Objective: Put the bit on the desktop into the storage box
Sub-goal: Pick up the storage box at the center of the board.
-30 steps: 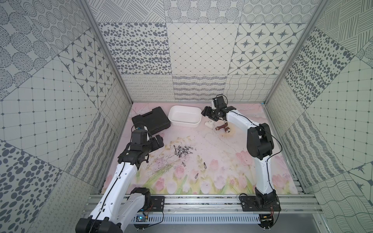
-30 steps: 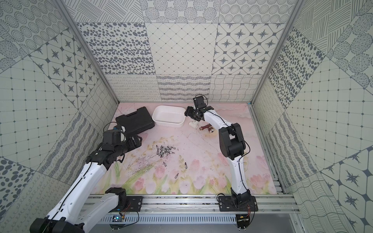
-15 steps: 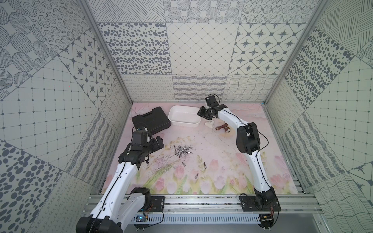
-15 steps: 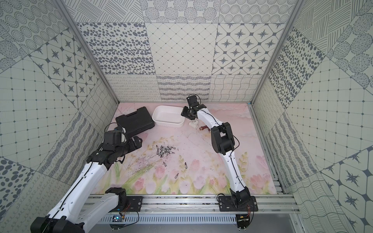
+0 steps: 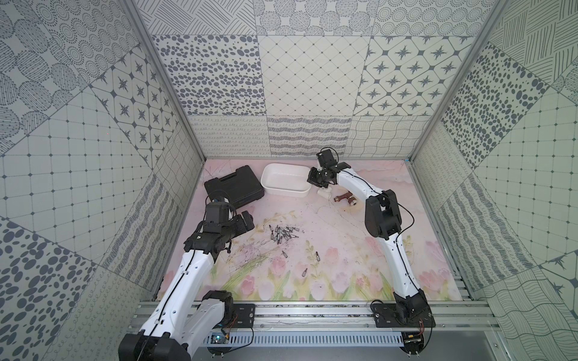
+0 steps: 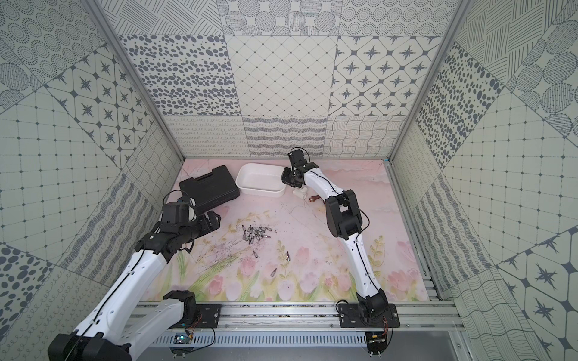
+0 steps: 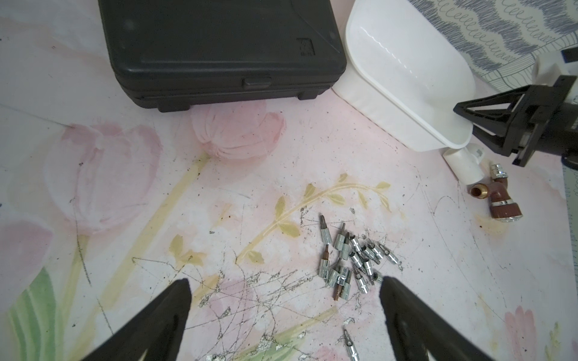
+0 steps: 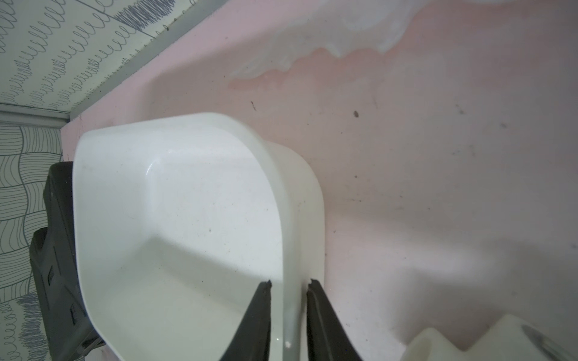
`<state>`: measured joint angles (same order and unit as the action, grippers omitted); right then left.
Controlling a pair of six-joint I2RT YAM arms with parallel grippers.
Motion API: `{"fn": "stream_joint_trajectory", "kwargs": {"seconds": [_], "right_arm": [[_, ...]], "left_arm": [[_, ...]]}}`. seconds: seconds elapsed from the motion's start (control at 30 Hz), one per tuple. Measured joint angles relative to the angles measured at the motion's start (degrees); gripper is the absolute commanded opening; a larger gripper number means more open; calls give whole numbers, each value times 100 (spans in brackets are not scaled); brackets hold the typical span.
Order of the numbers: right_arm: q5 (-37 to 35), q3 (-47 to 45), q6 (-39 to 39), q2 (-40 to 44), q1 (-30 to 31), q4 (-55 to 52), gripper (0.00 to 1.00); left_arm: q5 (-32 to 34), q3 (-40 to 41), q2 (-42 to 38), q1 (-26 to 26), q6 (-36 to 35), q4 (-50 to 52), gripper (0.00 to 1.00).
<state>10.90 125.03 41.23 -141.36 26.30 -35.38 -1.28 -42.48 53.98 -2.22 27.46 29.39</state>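
Observation:
Several silver bits [image 5: 283, 234] [image 6: 255, 233] [image 7: 350, 259] lie heaped mid-desktop [image 5: 337, 237], with a few loose ones nearer the front [image 5: 317, 256] [image 7: 349, 343]. The white storage box [image 5: 284, 191] [image 6: 259, 191] [image 7: 375, 93] [image 8: 187, 218] stands at the back and holds nothing. My right gripper [image 5: 312, 179] [image 6: 286, 179] [image 8: 289, 283] [image 7: 464, 120] straddles its right end wall, one finger inside, one outside, closed narrowly on it. My left gripper [image 5: 247, 218] [image 6: 215, 218] [image 7: 284, 284] hangs wide open, left of the pile, holding nothing.
A shut black tool case [image 5: 234, 186] [image 7: 219, 47] [image 8: 59, 281] lies left of the box. A white pipe fitting [image 5: 324, 193] [image 8: 469, 343] and a brown one with metal ends [image 5: 344, 198] [image 7: 497, 203] lie just right of the box, under my right arm.
My right arm swung left from above the pipe fittings to the box's right end, and its jaws narrowed round the wall. The left arm stayed still and open.

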Motion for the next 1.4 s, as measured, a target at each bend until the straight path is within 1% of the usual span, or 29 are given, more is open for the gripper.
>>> {"fn": "stream_joint_trajectory", "kwargs": {"seconds": [0.1,0.2,0.47,0.63,0.73,0.83,1.1,1.4], "right_arm": [[-13,15,-22,-39,-2,-20,11],[-2,13,-24,-42,0,-103,8],[-46,-48,-28,13,2,-129,4],[-66,-476,-31,437,-4,-225,2],[-70,-905,-50,933,-9,-216,1],[-76,-1508,-74,1604,-9,-122,1],[-116,-3556,-87,3480,-61,350,0],[-352,-5657,-20,5386,-245,391,0]], "left_arm": [[0,7,22,0,11,0,99],[0,11,44,0,28,0,99],[2,24,79,0,79,0,99],[4,28,81,0,85,0,99],[4,28,81,0,87,0,99],[4,31,79,0,92,0,99],[4,33,72,0,101,0,99],[2,33,72,0,103,0,99]]}}
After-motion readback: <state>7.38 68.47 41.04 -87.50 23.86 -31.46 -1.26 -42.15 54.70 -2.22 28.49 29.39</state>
